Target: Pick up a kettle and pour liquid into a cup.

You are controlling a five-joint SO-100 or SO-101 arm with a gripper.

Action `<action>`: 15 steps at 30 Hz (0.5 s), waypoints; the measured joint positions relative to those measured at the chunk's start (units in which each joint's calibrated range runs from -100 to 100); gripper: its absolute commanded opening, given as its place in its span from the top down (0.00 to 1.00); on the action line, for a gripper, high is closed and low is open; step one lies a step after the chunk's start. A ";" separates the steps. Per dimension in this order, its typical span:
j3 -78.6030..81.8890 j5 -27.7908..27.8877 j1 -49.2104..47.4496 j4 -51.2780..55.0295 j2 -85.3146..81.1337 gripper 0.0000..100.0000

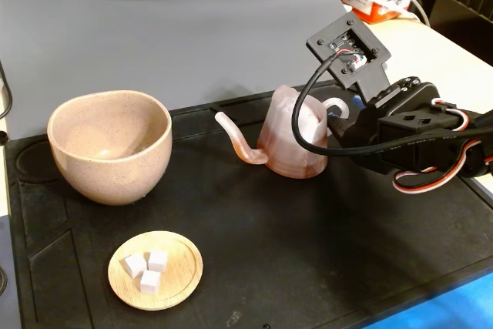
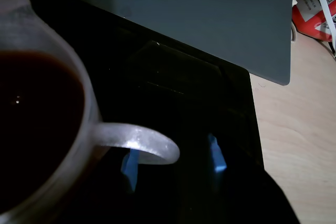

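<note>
Your pincer (image 2: 173, 163) was spread, blue-tipped fingers (image 2: 216, 157) straddling kettle (image 1: 291, 138) loop handle (image 2: 142, 141), not clamped. Kettle stood upright on black mat (image 1: 308, 252), spout toward cup (image 1: 110, 144) at left of fixed view. Dark liquid (image 2: 31, 124) filled kettle. Wooden dish (image 1: 155, 270) with white cubes sat nearer camera
</note>
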 measured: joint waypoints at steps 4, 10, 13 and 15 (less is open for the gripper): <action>-1.36 1.57 0.00 0.00 0.00 0.84; -1.46 2.15 0.00 0.00 0.00 0.84; -1.46 2.15 -0.08 0.00 0.00 0.84; -1.46 3.67 -0.08 0.00 0.00 0.84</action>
